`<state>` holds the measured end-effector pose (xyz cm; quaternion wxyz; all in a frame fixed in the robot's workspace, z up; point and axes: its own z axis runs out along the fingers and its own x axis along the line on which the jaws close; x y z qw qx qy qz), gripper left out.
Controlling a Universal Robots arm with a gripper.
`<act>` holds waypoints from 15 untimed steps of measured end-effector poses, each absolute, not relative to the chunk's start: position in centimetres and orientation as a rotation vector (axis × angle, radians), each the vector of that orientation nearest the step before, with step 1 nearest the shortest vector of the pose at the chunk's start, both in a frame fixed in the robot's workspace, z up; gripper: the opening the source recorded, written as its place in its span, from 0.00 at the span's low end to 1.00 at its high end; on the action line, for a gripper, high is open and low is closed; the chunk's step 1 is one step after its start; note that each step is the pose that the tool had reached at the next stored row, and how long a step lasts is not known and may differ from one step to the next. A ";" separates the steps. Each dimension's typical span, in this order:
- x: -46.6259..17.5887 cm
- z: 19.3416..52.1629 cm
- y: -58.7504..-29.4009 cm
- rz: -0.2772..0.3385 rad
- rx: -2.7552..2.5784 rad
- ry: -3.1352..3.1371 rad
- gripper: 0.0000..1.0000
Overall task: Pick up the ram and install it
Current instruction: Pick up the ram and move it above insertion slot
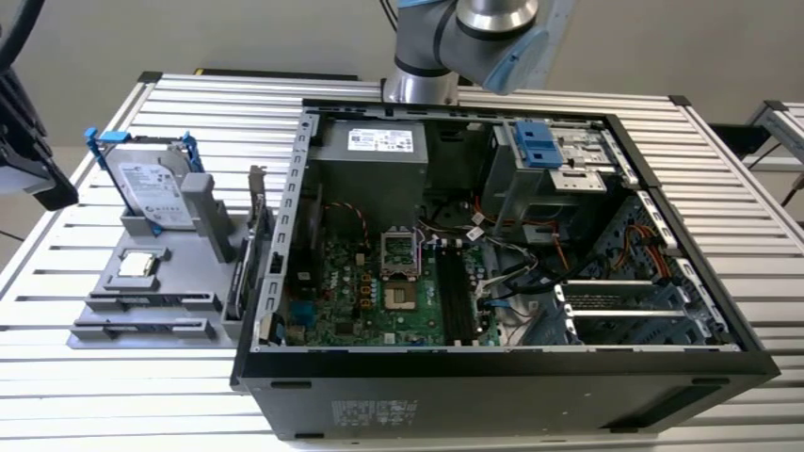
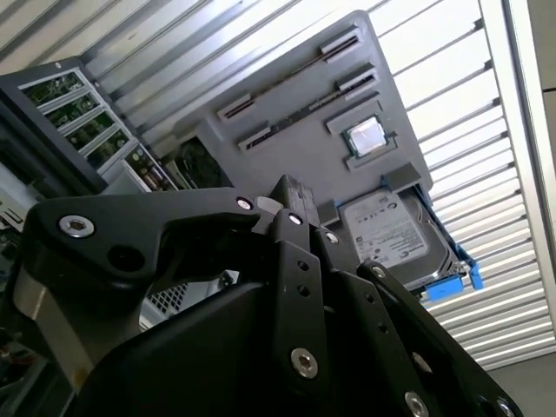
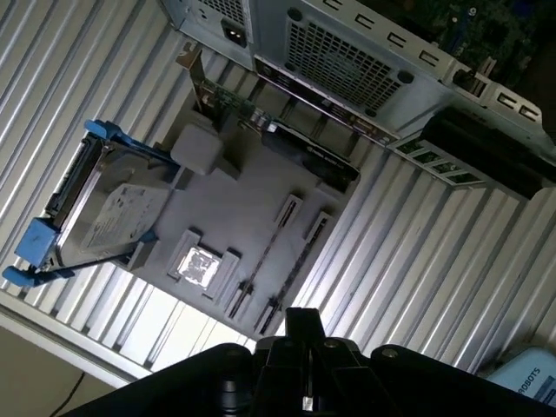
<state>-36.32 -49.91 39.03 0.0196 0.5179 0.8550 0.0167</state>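
**Robot gripper above a parts tray, memory stick resting in its holder**

In the exterior view, an open black desktop computer case (image 1: 503, 282) lies on its side on a ribbed aluminium table (image 1: 703, 141). The base of the grey robot arm (image 1: 434, 47) stands at twelve o'clock from the case. A grey plastic parts tray (image 1: 113, 292) sits on the table at nine o'clock from the case, just beside it.

The ram (image 3: 265, 252), a slim, long circuit-board stick, rests on its edge in the tray, spanning a pair of small grey end holders. In the second wrist view it shows as a thin dark line (image 2: 304, 110). It is outside the case, well apart from the long black memory slots (image 1: 455, 297) on the green motherboard (image 1: 364, 297).

In the exterior view, a small square silver processor chip (image 1: 136, 266) lies at twelve o'clock from the stick's holders. A silver hard drive with blue brackets (image 1: 153, 188) leans at twelve o'clock from the chip.

The black metal gripper (image 3: 302, 334) hangs above the tray in both wrist views (image 2: 291, 200), clear of the stick and holding nothing visible. It is pressed together.
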 end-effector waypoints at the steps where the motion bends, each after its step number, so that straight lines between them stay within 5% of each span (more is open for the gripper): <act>1: -36.3 39.0 -49.9 0.051 1.615 2.649 0.00; 15: -36.3 39.0 -49.9 0.049 1.726 2.576 0.00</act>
